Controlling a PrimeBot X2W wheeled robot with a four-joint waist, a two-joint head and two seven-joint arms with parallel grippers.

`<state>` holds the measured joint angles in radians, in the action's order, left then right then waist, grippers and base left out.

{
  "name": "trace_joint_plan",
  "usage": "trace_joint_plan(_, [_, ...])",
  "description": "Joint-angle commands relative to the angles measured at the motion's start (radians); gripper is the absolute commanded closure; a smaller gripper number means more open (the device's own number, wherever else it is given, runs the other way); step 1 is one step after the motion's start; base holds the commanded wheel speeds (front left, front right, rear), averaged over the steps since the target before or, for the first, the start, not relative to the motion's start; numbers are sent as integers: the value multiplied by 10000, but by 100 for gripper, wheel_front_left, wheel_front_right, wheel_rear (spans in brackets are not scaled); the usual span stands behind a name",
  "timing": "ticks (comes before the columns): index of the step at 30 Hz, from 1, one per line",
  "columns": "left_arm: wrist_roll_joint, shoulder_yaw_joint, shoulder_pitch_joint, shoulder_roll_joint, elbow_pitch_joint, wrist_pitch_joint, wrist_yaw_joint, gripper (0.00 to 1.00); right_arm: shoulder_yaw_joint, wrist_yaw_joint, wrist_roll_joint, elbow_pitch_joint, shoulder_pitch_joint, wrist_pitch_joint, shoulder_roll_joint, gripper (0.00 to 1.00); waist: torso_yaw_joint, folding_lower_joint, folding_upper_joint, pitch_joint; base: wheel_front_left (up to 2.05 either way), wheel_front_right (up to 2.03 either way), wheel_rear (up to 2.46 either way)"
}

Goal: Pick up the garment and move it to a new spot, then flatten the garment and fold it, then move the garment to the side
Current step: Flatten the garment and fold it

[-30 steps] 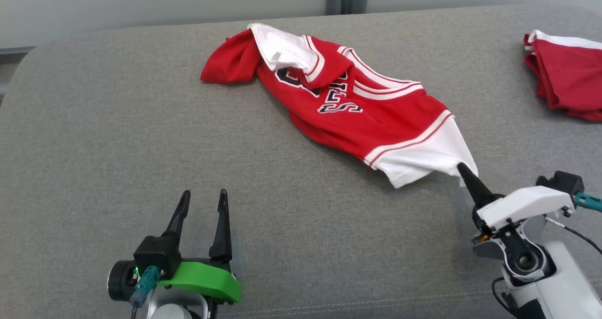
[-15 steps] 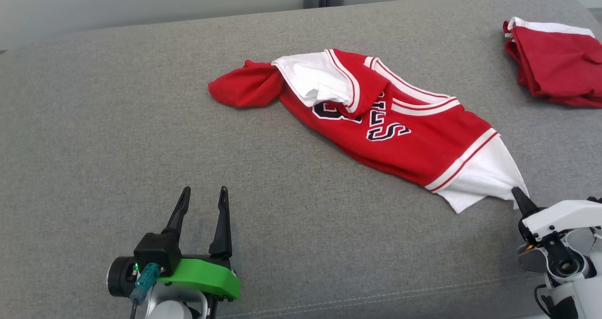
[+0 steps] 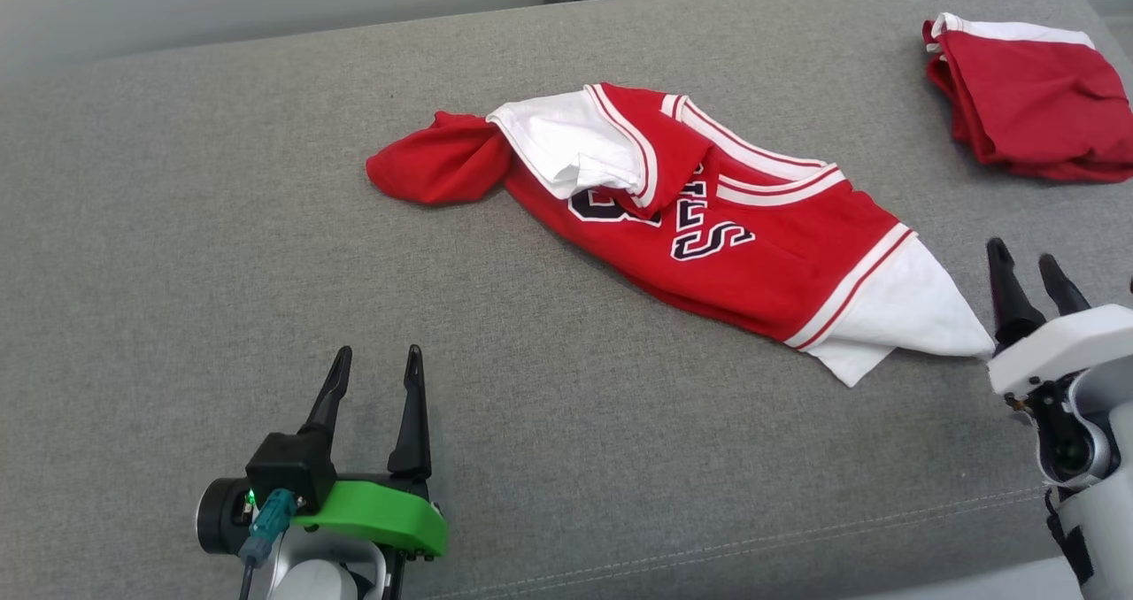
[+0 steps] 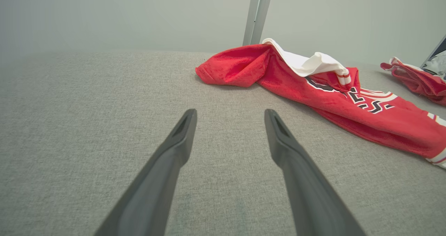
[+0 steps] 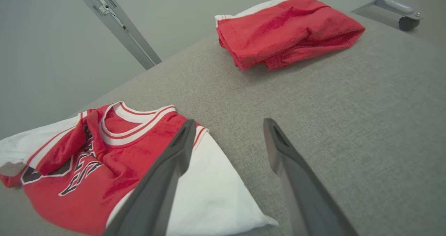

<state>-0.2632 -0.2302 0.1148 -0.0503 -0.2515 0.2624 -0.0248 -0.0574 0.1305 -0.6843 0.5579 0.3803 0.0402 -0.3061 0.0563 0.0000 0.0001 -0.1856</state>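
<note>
A red and white jersey (image 3: 708,228) lies crumpled on a grey cushion (image 3: 221,228), stretched at a slant from the middle of the cushion toward its right edge. Its red end is bunched up nearest the far edge, a white sleeve (image 3: 566,140) is folded back over the dark lettering on the chest, and the other white sleeve (image 3: 894,317) runs to a point close to the near right corner. The right gripper (image 3: 1023,252) stands just beside that pointed sleeve tip with its jaws spread apart and nothing held between them; in the right wrist view the white sleeve tip and grey fabric show in the gap, while one finger (image 5: 163,173) crosses in front of the white cloth. The left gripper (image 3: 377,354) sits near the cushion's near edge toward the left, well apart from the jersey, with its jaws also wide open and empty over bare cushion. A second red garment (image 3: 1027,96) with white trim lies folded in a heap at the far right corner, apart from the jersey.
</note>
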Motion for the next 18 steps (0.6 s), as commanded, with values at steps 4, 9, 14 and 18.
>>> trace_joint_plan(4, [-77,-98,230,-14,99,17,40,0,974,1,877,-1563,-90,105,151,0,13,0,-1,38,0,0,0])
trace_joint_plan(9, [57,-251,232,-15,448,17,-22,0,2096,2,1965,-2380,192,-30,363,0,-442,0,-1,41,0,0,0])
trace_joint_plan(14, [160,-426,195,-14,741,17,-72,0,2836,1,2661,-1953,688,72,626,0,-981,0,-1,42,0,0,0])
trace_joint_plan(18, [180,-603,125,-14,927,17,-105,0,3472,1,3308,-847,1462,268,745,0,-1593,0,-1,5,0,0,0])
